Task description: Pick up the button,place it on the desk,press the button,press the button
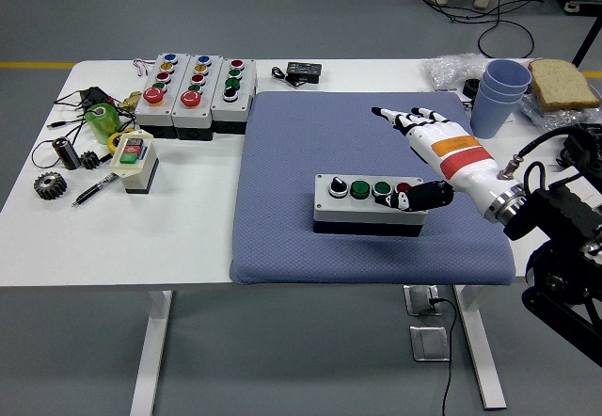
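A grey button box [369,204] with a black base lies on the blue mat [282,228]. Its top carries a black selector knob, two green buttons and a red one in a row. My right hand [419,148], white with an orange stripe, hovers above and behind the box's right end. Its fingers [400,118] are spread and point up-left, holding nothing. The black thumb [409,197] rests at the red button on the box's right end. My left arm is out of sight.
Three more button boxes [195,91] stand at the back left, with a small cream switch box [134,161], gears, a pen and cables nearby. Blue cups [499,96], bread [562,84] and plastic bags sit at the back right. A black device [303,71] lies behind the mat.
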`<action>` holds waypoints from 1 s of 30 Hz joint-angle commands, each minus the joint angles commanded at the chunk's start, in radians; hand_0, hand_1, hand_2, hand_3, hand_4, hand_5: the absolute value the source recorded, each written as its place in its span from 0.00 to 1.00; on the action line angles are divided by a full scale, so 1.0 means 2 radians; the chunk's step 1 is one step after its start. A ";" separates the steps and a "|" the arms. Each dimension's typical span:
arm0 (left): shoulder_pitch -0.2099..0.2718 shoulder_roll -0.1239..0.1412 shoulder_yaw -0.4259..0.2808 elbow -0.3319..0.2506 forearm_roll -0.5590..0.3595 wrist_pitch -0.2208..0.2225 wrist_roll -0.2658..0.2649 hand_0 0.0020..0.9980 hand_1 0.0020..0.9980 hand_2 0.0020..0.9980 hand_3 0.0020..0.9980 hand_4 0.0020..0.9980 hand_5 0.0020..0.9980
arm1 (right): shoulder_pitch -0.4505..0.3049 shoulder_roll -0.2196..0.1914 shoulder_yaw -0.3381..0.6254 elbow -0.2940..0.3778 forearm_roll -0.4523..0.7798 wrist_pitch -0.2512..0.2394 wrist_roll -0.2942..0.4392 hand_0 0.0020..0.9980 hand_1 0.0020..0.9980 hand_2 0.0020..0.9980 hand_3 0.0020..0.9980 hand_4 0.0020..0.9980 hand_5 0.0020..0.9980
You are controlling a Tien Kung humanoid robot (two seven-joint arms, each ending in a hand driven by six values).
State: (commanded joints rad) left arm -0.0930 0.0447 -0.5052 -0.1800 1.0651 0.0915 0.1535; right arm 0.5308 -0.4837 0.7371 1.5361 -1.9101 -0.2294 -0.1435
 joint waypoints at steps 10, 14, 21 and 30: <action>-0.002 -0.001 0.012 0.000 -0.009 0.000 -0.001 0.63 0.66 0.67 0.59 0.34 0.65 | -0.025 -0.014 0.002 -0.002 -0.006 0.057 -0.030 0.13 0.00 0.16 0.66 0.96 0.54; -0.002 -0.001 0.014 0.000 -0.012 0.000 -0.002 0.63 0.66 0.67 0.59 0.34 0.65 | -0.027 -0.014 0.004 -0.003 -0.008 0.058 -0.032 0.13 0.00 0.16 0.66 0.96 0.56; -0.001 -0.002 0.011 0.000 -0.010 0.000 -0.001 0.63 0.66 0.67 0.59 0.34 0.65 | -0.029 -0.014 0.014 -0.001 -0.008 0.052 -0.032 0.13 0.00 0.16 0.66 0.95 0.57; 0.000 -0.002 0.010 0.000 -0.007 -0.001 0.000 0.63 0.66 0.67 0.59 0.34 0.66 | -0.023 -0.012 0.000 -0.016 -0.004 0.055 -0.034 0.13 0.00 0.16 0.66 0.95 0.57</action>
State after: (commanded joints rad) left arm -0.0931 0.0398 -0.4844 -0.1800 1.0515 0.0899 0.1528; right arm 0.4844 -0.5068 0.7379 1.5044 -1.9187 -0.1199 -0.2119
